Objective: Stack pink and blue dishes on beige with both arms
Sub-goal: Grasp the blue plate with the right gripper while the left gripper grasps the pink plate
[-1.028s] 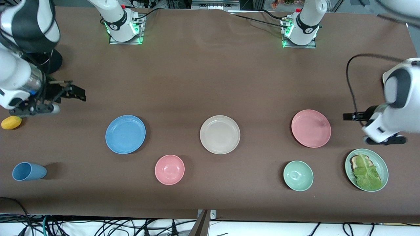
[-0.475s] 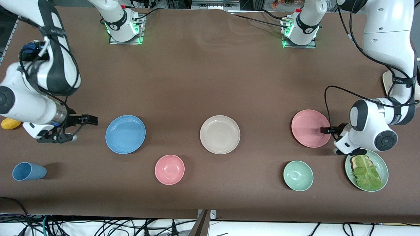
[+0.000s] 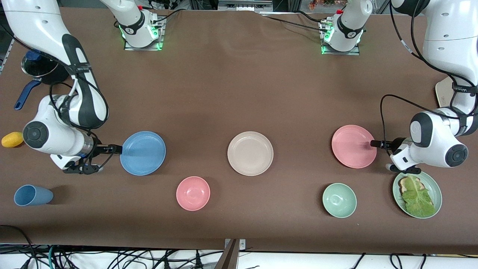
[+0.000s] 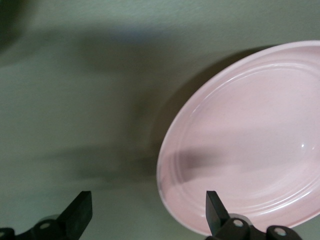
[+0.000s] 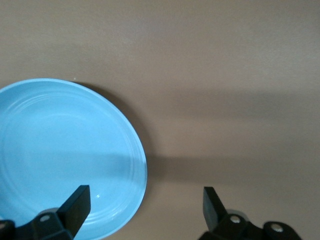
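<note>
The shallow round matte beige plate (image 3: 250,153) lies mid-counter, with bare brown counter (image 3: 239,86) all around its rim. The shallow round matte blue plate (image 3: 142,152) (image 5: 65,157) lies toward the right arm's end, well apart from the beige one; the shallow round matte pink plate (image 3: 354,146) (image 4: 247,135) lies toward the left arm's end, equally apart.

The right gripper (image 3: 115,149) (image 5: 142,210) is low at the blue plate's outer edge, its jaws spread wide, one finger over the plate's rim and the other over bare counter. The left gripper (image 3: 374,143) (image 4: 150,212) is low at the pink plate's outer edge, also spread wide, straddling the rim.

Nearer the front camera sit a small deep pink bowl (image 3: 193,193) between blue and beige plates, a pale green bowl (image 3: 339,200), and a pale green plate carrying a lettuce leaf on bread (image 3: 417,193) just beside the left arm's wrist. A small blue cup (image 3: 33,195) lies on its side and a yellow lemon-like object (image 3: 12,139) sits at the counter's edge. No writing can be read.
</note>
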Robot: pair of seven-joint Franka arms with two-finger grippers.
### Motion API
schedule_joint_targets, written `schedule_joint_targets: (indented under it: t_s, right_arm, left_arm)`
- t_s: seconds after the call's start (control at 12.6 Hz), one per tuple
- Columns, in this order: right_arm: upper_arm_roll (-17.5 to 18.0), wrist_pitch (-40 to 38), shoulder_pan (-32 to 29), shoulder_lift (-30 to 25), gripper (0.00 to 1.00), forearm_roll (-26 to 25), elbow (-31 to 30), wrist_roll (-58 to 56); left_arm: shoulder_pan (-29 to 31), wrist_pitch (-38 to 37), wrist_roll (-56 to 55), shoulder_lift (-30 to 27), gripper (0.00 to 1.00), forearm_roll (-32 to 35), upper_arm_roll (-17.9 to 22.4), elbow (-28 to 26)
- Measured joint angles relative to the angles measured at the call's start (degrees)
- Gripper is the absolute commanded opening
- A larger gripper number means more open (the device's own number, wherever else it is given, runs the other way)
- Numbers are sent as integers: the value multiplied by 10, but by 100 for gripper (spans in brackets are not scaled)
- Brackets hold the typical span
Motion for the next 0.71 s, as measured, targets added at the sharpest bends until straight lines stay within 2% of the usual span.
schedule_joint_targets:
  t_s: [0.16,0.24,0.32,0.55,0.71]
  right_arm:
    - [0,32,0,8,96,0,-16,0]
    - [0,56,0,8,95,0,-33,0]
    - [0,76,0,9,94,0,-50,0]
    - [0,93,0,8,87,0,-68,2]
    - [0,93,0,8,78,0,-71,2]
  left_arm:
    - [-4,10,0,5,39,0,-5,-3]
    - [-6,11,0,8,9,0,-5,-4]
    - [-6,12,0,10,0,0,-5,-6]
    - [-5,12,-1,14,0,0,-5,-6]
    - [-7,12,-19,13,0,0,-5,-5]
